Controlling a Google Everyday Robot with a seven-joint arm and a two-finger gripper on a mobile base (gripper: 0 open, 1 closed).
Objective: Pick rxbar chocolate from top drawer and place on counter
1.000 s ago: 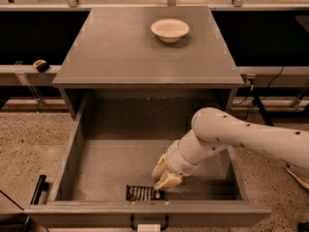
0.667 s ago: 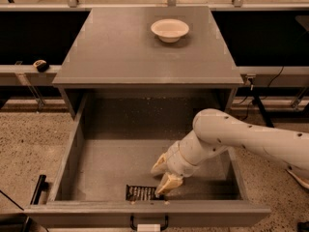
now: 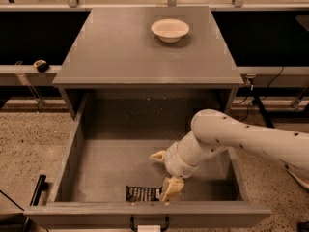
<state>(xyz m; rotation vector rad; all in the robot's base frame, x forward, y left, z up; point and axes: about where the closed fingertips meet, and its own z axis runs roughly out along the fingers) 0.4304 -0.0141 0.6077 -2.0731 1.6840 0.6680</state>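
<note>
The top drawer is pulled out wide. The rxbar chocolate, a flat black wrapper with white lettering, lies on the drawer floor close to the front wall. My gripper is down inside the drawer just right of the bar, with the white arm reaching in from the right. It is open: one cream finger points down at the bar's right end, the other finger sticks out to the left above it. The grey counter forms the cabinet top behind the drawer.
A white bowl stands on the counter at the back right. The drawer's black handle with a white tag is at the front edge. Speckled floor lies on both sides. A small dark object sits on the left ledge.
The gripper's fingers have spread wider apart, the lower one reaching down to the bar's right end. The bar has not moved.
</note>
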